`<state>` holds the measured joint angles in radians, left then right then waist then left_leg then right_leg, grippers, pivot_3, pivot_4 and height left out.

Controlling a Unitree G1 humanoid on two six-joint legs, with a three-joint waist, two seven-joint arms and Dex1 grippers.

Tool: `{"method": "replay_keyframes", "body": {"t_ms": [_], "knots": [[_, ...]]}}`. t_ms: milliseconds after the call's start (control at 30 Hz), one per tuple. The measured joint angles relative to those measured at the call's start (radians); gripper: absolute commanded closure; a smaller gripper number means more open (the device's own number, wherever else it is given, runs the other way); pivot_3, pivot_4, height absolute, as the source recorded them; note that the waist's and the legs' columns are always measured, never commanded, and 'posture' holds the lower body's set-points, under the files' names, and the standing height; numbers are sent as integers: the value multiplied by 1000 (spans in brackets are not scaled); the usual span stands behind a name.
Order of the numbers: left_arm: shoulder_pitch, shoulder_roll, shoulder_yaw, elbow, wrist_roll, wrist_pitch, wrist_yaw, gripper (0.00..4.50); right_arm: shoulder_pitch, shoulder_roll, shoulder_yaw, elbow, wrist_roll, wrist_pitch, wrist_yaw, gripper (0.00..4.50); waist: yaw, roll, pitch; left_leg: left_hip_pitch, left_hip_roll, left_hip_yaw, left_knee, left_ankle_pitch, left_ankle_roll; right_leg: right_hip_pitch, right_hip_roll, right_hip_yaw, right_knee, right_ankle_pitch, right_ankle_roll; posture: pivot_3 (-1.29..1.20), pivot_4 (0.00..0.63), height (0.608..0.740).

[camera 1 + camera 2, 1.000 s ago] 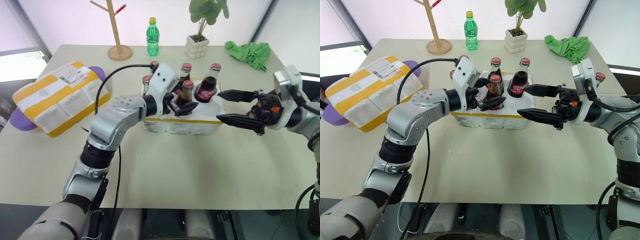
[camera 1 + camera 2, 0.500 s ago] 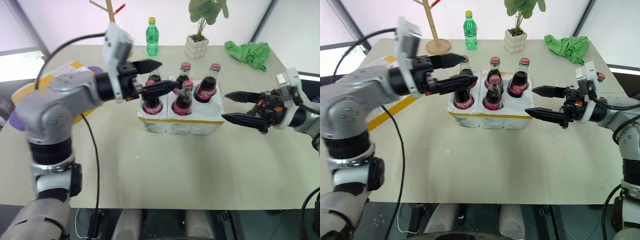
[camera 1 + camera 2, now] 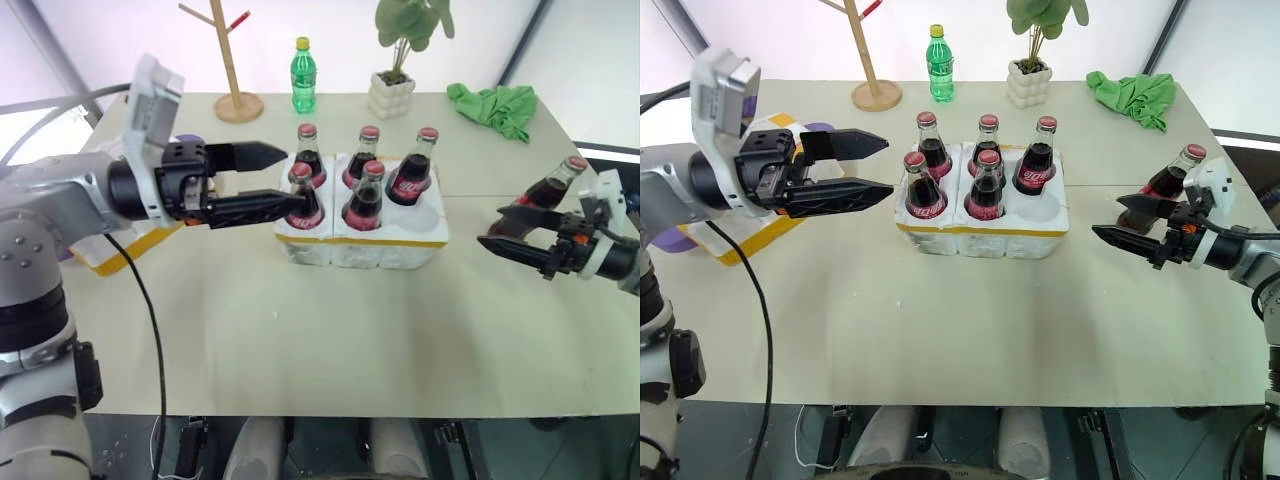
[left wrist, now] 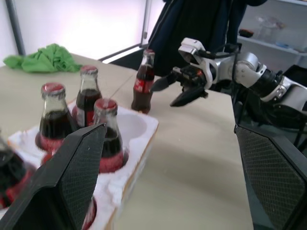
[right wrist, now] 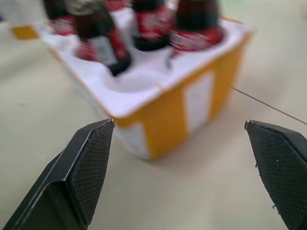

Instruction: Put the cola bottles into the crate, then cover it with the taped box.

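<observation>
Since a second ago, we see that both arms have drawn away from the crate (image 3: 362, 235): the left gripper (image 3: 278, 180) now hovers level just beside the crate's left end, and the right gripper (image 3: 505, 232) has swung out to the right, well apart from it.

Head views: five cola bottles (image 3: 363, 196), dark glass with red caps and red labels, stand upright in the round wells of the low white foam crate, which carries a yellow tape band; we note one front-right well empty. A sixth bottle (image 3: 548, 190) stands on the pale worktop (image 3: 330, 330) at the right, just behind the right gripper. Both grippers are spread wide and hold nothing. We glimpse the taped box (image 3: 760, 228), white foam with yellow stripes, behind the left arm.

Left wrist view: two black textured fingers (image 4: 72, 172) frame the crate's pitted foam edge and three bottles; we see the lone bottle beyond, with the right gripper beside it.

Right wrist view: we see black fingers far apart, facing the crate's yellow-banded corner and its empty well (image 5: 132, 81).
</observation>
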<state>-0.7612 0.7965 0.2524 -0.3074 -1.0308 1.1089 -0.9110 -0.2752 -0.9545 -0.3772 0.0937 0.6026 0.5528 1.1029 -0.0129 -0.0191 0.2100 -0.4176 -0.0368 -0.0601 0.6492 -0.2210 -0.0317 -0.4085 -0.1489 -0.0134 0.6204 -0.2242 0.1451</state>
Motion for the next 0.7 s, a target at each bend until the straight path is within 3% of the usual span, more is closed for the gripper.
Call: {"method": "replay_keyframes", "body": {"t_ms": [500, 700], "knots": [[11, 33, -75, 71, 117, -134, -87, 30, 62, -8, -98, 156, -73, -66, -84, 0, -2, 0, 0, 0, 0, 1, 0, 0, 0, 1, 0, 0, -2, 0, 1, 0, 150, 740], [15, 36, -79, 65, 127, -143, -92, 30, -8, 18, -102, 282, -107, -117, -161, 0, -5, 0, 0, 1, 0, 1, 0, 0, 0, 1, 0, 1, -1, 0, 0, 0, 150, 740]]}}
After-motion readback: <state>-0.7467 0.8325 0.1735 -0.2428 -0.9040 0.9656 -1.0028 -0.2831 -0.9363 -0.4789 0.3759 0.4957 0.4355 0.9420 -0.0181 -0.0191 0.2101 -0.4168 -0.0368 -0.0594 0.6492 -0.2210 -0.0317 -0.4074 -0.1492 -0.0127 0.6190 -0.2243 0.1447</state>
